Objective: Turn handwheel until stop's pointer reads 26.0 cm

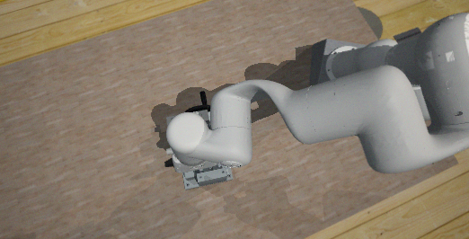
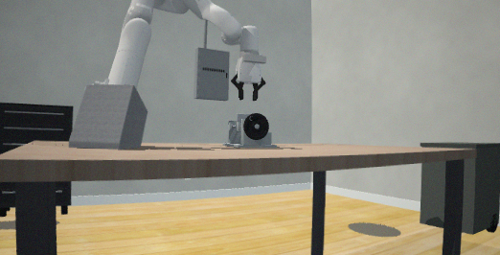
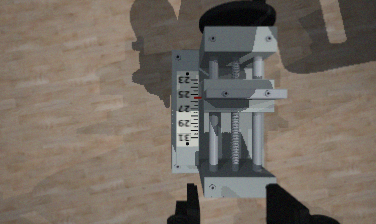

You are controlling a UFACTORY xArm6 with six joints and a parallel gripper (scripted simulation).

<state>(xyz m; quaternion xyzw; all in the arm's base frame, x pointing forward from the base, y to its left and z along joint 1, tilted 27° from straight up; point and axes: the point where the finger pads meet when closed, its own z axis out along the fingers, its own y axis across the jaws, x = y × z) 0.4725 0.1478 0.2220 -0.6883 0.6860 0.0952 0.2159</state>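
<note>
The grey slide fixture point(image 3: 234, 115) lies on the wooden table, seen from straight above in the wrist view. Its black handwheel point(image 3: 237, 15) is at the top end. The stop point(image 3: 244, 94) sits on two rods and a screw. Its red pointer point(image 3: 198, 98) touches the white scale point(image 3: 185, 112) between the 25 and 27 marks, nearer 25. My gripper point(image 3: 230, 203) is open and empty, its dark fingers over the end far from the wheel. In the exterior view the gripper point(image 2: 248, 90) hangs well above the handwheel point(image 2: 256, 126). In the top view my arm hides most of the fixture point(image 1: 207, 177); the wheel's crank handle point(image 1: 203, 100) sticks out.
The arm's grey base block point(image 2: 107, 117) stands on the table to the left. A grey wall box point(image 2: 212, 74) hangs behind the gripper. A dark cabinet point(image 2: 34, 122) stands at the left and a grey bin point(image 2: 471, 184) at the right, both off the table.
</note>
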